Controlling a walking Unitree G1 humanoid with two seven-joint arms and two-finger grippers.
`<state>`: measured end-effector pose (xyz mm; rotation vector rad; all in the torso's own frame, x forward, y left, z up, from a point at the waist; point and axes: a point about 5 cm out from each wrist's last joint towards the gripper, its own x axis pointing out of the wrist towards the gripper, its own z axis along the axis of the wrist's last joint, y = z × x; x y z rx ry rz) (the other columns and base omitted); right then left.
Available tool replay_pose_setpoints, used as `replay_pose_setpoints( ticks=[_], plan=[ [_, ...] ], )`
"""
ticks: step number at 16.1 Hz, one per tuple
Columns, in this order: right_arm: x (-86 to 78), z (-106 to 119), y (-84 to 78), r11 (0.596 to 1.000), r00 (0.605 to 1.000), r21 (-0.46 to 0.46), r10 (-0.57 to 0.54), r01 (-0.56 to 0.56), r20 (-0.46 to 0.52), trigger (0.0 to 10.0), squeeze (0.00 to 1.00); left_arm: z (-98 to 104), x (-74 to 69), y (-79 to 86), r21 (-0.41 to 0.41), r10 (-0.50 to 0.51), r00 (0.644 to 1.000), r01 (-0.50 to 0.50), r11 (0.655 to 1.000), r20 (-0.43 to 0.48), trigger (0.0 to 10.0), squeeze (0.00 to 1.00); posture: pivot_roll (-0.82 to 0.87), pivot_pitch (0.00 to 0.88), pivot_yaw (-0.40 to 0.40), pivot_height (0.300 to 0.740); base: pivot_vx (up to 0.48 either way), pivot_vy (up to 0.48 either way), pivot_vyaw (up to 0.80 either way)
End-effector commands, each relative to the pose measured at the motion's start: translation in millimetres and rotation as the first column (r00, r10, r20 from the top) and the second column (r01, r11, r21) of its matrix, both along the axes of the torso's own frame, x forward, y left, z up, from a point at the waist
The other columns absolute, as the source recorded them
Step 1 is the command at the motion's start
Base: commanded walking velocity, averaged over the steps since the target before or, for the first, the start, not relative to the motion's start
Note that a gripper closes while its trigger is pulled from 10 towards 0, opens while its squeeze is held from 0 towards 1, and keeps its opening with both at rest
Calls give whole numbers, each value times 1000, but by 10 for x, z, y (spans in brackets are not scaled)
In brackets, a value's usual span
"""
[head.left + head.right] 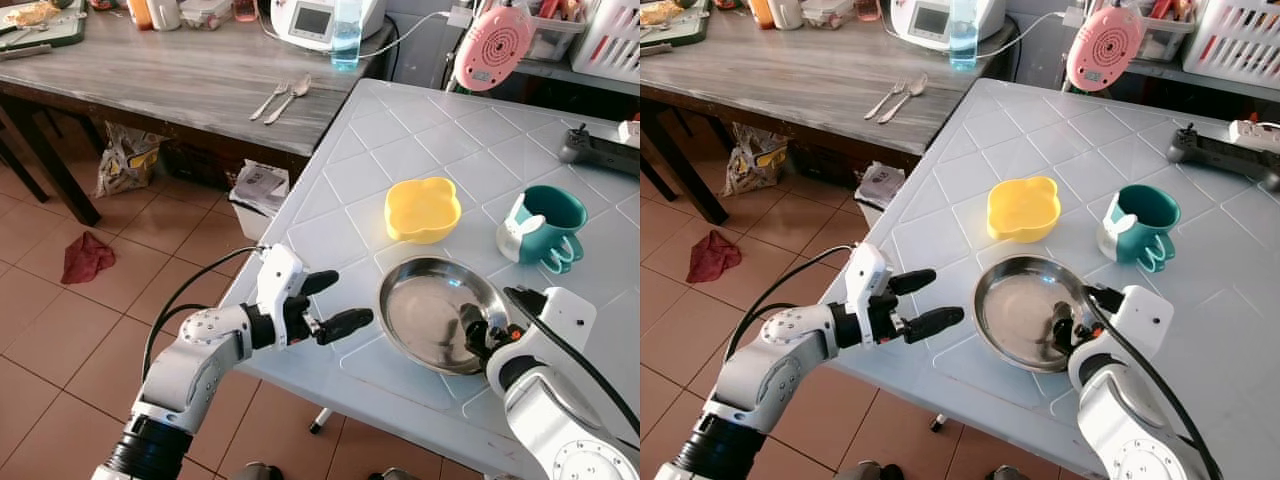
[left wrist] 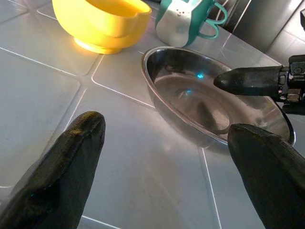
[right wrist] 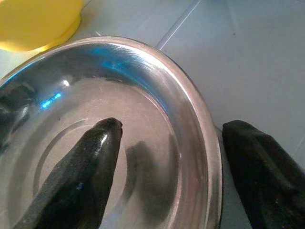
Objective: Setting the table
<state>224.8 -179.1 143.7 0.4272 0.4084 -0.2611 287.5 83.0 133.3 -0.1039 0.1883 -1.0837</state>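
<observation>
A round steel plate (image 1: 425, 300) lies on the white tiled table (image 1: 330, 180) near its front edge. Behind it stand a yellow bowl (image 1: 423, 208) and a teal mug (image 1: 545, 228). My right gripper (image 3: 174, 126) is open and straddles the plate's near right rim, one finger (image 3: 81, 176) inside the plate and the other outside on the table. Just left of the plate my left gripper (image 1: 350, 300) is held open over the table's left edge, pointing at the plate (image 2: 214, 105) with nothing between its fingers.
A wooden table (image 1: 180, 80) behind carries a fork and spoon (image 1: 285, 100), a water bottle (image 1: 345, 35) and a white appliance. A pink device (image 1: 493, 45) and a black controller (image 1: 600, 150) sit at the white table's far side. A red cloth (image 1: 87, 258) lies on the floor.
</observation>
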Motion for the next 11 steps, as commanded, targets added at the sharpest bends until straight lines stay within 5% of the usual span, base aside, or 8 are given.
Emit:
replay_pose_setpoints(
  ticks=[1, 11],
  plan=[
    [-31, -94, -3, 1000, 999, 6, 1, -1, -53, 0, 0, -11, -39, -11, 7, -21, 1000, 21, 1000, 3, 10000, 0, -23, 140, -11, 714, 0, 0, 0],
    [-42, -131, -7, 1000, 997, -5, 17, -17, -73, 0, 0, -11, -103, -21, 20, -40, 999, 40, 999, -7, 10000, 0, -18, 141, -9, 714, 0, 0, 0]
  ],
)
